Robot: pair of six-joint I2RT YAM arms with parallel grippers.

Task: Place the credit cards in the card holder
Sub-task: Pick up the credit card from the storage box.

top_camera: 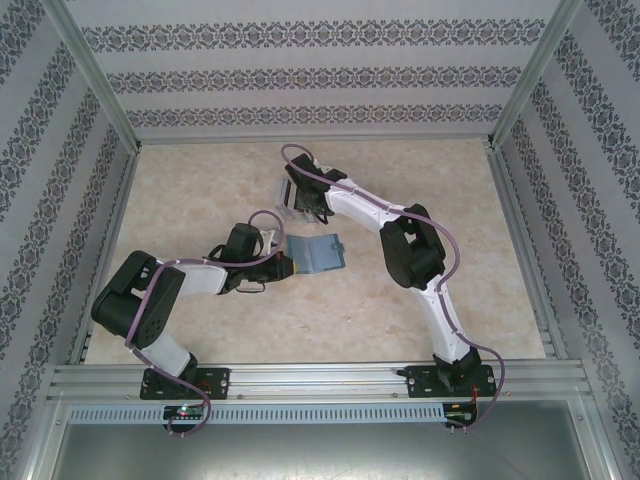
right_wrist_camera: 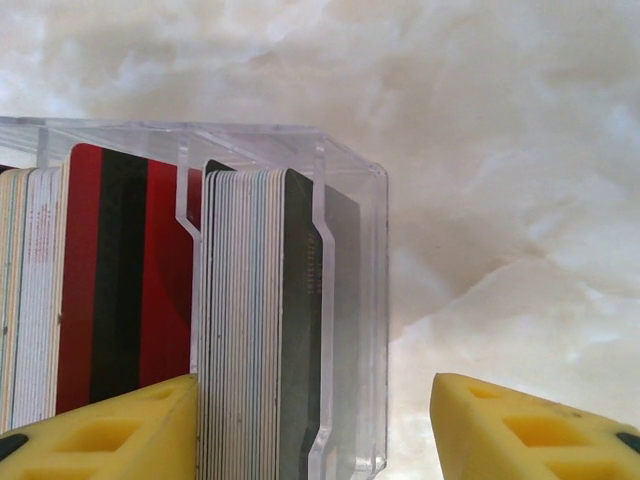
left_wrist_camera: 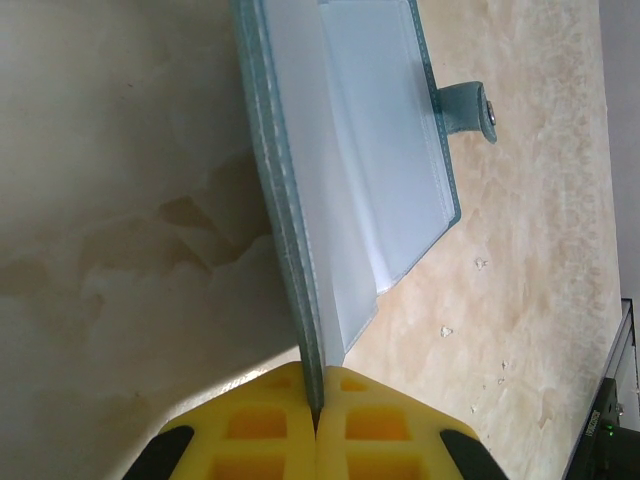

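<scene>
**A:** How do we find the arms posed?

**B:** Our left arm (top_camera: 150, 300) is folded low on the left. Its elbow is drawn back near its base and its forearm runs rightward over the pale marbled surface (top_camera: 200, 190). Our right arm (top_camera: 420, 260) rises from its base, bends at the elbow and stretches left toward the middle.

**A:** And the grippers?

**B:** The left gripper (left_wrist_camera: 316, 405) is clenched on the card holder (left_wrist_camera: 370, 150), its yellow fingers pinching the edge of one teal cover. The holder lies open with its pale inside showing, and a snap tab (left_wrist_camera: 470, 108) juts from the other cover. The right gripper (right_wrist_camera: 320, 440) is released, with its fingers well apart and grasping nothing.

**A:** What do we see around it?

**B:** A clear plastic box (right_wrist_camera: 350, 200) with dividers, packed with upright cards. Its end compartment holds a grey stack (right_wrist_camera: 250, 320) and sits between our right fingers. We cannot tell whether either finger touches the box.

**A:** Where are the credit cards?

**B:** The credit cards (right_wrist_camera: 120, 280) are in the next compartment: red with a black stripe, behind a divider, just beside the finger on the left of the wrist view. From above, the box lies near the holder, just beyond it, and the two are apart.
</scene>
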